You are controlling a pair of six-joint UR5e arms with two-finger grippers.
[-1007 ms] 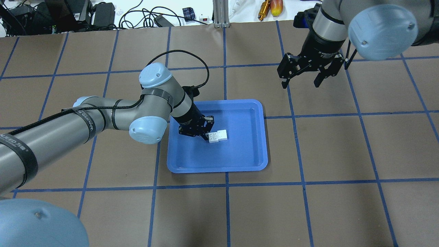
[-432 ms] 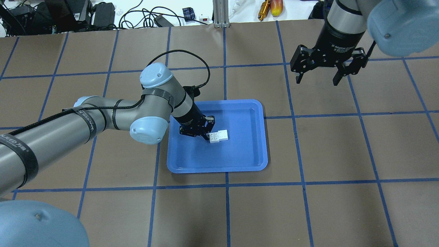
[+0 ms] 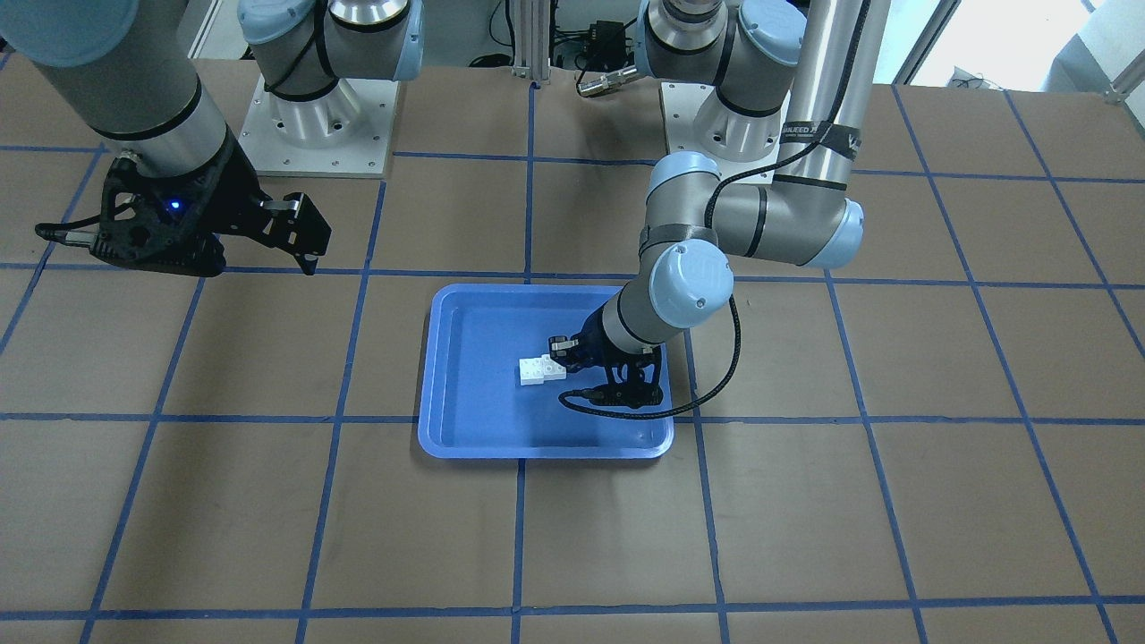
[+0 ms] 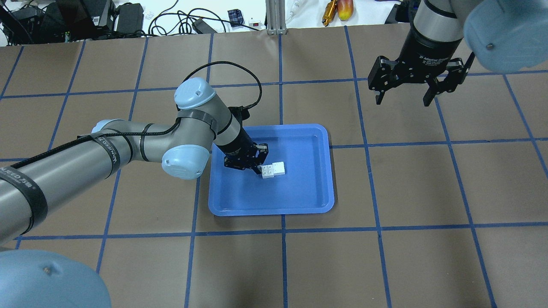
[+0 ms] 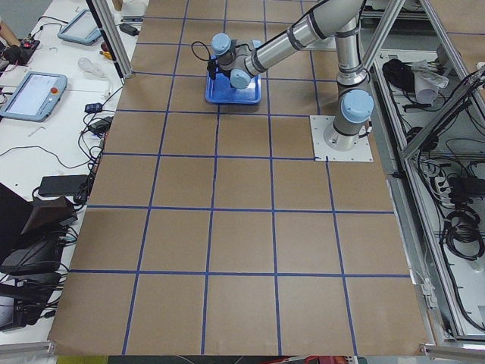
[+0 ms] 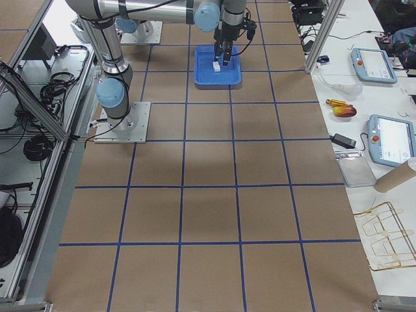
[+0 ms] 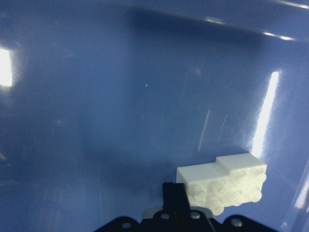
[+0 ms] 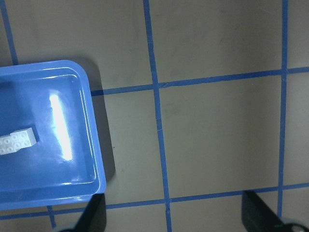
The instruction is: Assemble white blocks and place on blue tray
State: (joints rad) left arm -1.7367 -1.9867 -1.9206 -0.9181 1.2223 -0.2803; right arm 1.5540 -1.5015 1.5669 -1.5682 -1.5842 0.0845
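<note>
The two white blocks [image 4: 273, 170] are joined in a stepped pair, low inside the blue tray [image 4: 299, 188] near its middle. My left gripper [image 4: 259, 167] reaches down into the tray, its fingers closed at the blocks' left end. In the left wrist view the blocks [image 7: 222, 183] lie right against the dark fingers [image 7: 175, 198]. The blocks touch the tray floor. My right gripper [image 4: 402, 102] hangs open and empty over the table, far right of the tray. Its wrist view shows the tray [image 8: 72, 159] and the blocks [image 8: 17, 141].
The tray [image 3: 474, 394] lies on a brown table marked with a blue tape grid. Cables, power bricks and small tools [image 4: 338, 10] lie beyond the far edge. The left arm's black cable [image 3: 716, 376] loops over the tray's rim. Both arm bases [image 3: 313, 125] stand at the robot's side.
My right gripper has moved away to the right and toward the far edge, still open. My left gripper and the white blocks have stayed put in the tray.
</note>
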